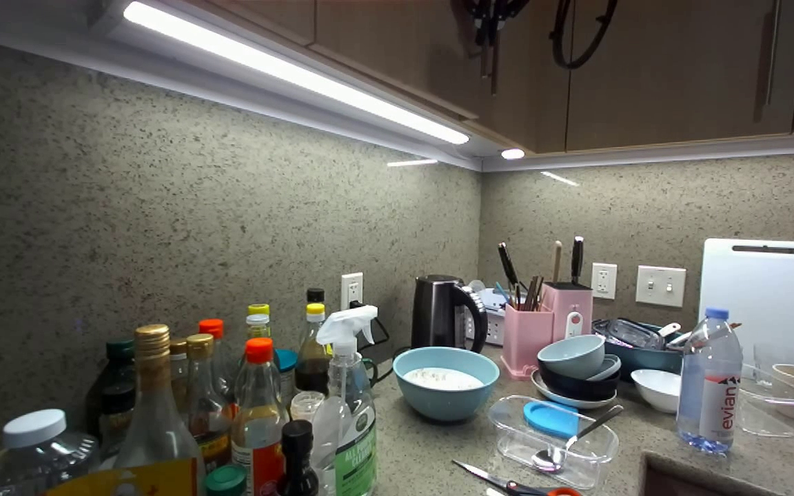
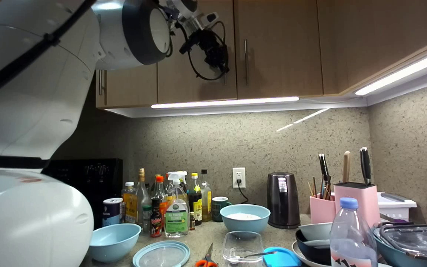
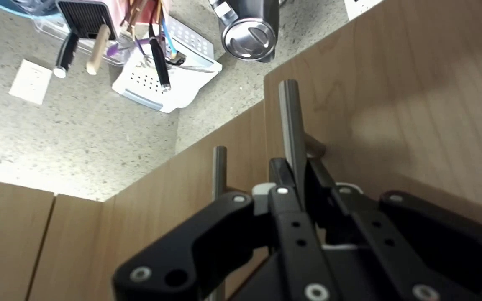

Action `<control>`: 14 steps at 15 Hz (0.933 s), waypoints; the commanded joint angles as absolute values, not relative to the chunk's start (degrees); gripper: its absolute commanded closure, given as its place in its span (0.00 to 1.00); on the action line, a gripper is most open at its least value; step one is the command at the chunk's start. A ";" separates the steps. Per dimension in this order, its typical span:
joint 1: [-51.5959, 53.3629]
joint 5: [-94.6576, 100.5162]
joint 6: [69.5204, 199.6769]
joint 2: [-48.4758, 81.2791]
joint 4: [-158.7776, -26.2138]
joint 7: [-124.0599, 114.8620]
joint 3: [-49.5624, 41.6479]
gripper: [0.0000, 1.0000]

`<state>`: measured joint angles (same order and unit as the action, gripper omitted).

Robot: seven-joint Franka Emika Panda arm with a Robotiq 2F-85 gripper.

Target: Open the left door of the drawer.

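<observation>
1. Claw (image 3: 298, 164), mine, the only one. Fingers drawn together and, as I judge it, clamped on the bar handle (image 3: 291, 113), one finger to each side.

2. Bar handle, slim metal, between my fingers. Long axis upright; my grip lies across it. Lower end projects free beneath the claw.

3. Left door (image 3: 412, 108), flat, wooden, the article to be opened. Directly behind the bar handle; its panel runs off to the claw's left, as the cabinet (image 2: 280, 55) front is seen in an exterior view. Handle edge appears slightly proud of its neighbour: barely ajar, I judge. Relation governing the next move: handle at the right edge, hinge presumably at the far left, so my pull should draw back from the front, then arc left about an upright line. Risk: the bar slipping or turning in my grip.

4. Matching door (image 3: 170, 200) with second handle (image 3: 219, 167): just beside the claw, on its right, not held; a sideways drift could, I judge, brush it.

5. Cabinet, the task's "drawer": overhead unit, doors facing the claw.

6. Below the claw, well apart, on the worktop (image 2: 204, 235): kettle (image 2: 283, 202), pale blue bowl (image 2: 245, 224), spray bottle (image 2: 176, 218); pink knife block (image 2: 363, 194), off to the claw's right.
</observation>
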<state>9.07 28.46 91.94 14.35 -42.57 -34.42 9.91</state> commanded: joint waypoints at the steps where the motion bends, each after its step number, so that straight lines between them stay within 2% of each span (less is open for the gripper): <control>1: 12.66 33.05 87.76 8.21 -46.23 -42.51 10.05 0.93; 9: 14.65 38.55 90.33 2.70 -54.47 -57.77 10.64 0.94; 14: 14.41 37.73 87.40 2.39 -54.30 -64.29 10.66 0.95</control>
